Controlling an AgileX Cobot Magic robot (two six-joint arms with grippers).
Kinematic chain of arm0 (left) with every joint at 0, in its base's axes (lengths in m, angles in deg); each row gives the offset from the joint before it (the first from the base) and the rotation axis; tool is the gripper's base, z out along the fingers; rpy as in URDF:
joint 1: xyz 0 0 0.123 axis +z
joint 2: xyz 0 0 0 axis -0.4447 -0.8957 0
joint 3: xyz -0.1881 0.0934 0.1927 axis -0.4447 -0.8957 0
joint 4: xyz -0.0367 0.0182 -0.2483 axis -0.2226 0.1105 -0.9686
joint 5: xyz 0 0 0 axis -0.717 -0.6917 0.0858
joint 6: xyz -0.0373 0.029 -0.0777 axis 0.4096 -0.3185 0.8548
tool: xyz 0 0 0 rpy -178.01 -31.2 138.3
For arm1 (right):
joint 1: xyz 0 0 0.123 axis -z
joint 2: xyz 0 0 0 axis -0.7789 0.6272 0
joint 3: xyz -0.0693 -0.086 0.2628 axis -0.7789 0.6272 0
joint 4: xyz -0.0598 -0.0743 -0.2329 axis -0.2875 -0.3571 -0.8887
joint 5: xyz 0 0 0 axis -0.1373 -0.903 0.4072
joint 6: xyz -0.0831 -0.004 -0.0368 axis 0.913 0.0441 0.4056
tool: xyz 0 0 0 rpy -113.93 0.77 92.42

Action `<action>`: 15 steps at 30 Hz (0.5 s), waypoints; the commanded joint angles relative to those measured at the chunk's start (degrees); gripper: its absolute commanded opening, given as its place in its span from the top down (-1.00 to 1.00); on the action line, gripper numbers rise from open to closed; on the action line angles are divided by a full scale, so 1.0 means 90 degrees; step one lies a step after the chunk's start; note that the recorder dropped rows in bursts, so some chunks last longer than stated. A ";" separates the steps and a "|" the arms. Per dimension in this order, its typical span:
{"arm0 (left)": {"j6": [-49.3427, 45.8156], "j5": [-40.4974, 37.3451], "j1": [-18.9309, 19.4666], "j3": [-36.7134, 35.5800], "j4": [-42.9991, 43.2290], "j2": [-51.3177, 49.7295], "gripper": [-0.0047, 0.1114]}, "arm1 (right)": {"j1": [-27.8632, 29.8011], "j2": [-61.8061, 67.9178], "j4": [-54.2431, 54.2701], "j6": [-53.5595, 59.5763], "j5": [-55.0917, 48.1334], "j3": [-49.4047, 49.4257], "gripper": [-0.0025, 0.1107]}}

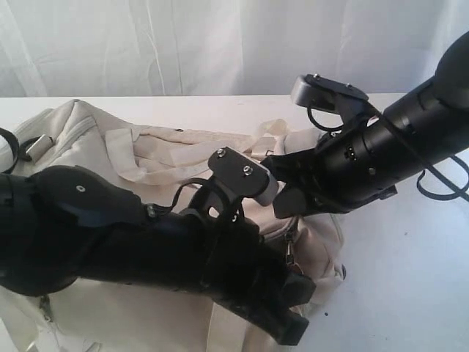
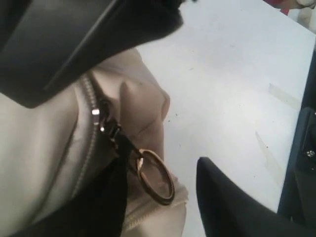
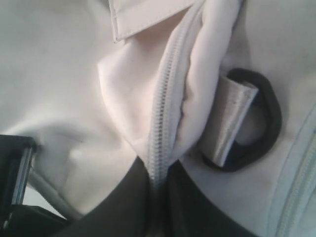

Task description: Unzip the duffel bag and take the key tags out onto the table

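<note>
right gripper [image 3: 155, 197] fingers pinched on duffel bag [image 1: 88, 147] fabric fold along closed zipper [image 3: 160, 123]. left gripper [image 2: 163, 163] fingers spread, ring pull [image 2: 157, 177] between them, no grip. key tags not in view, likely inside bag on table [image 1: 410, 257]. Risks: left closes on fabric, misses ring; right pinch slips, bag drags instead of unzipping.

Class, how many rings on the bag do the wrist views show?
2. Left wrist view: a thin brass-coloured ring by the zipper slider. Right wrist view: a thick dark ring holding a webbing loop. Others may be hidden.
</note>
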 commanded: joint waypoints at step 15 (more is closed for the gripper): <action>0.0059 0.0105 -0.0023 0.0181 -0.0048 0.0186 0.92 | -0.0078 -0.0017 0.0317 0.0191 -0.0196 -0.0033 0.86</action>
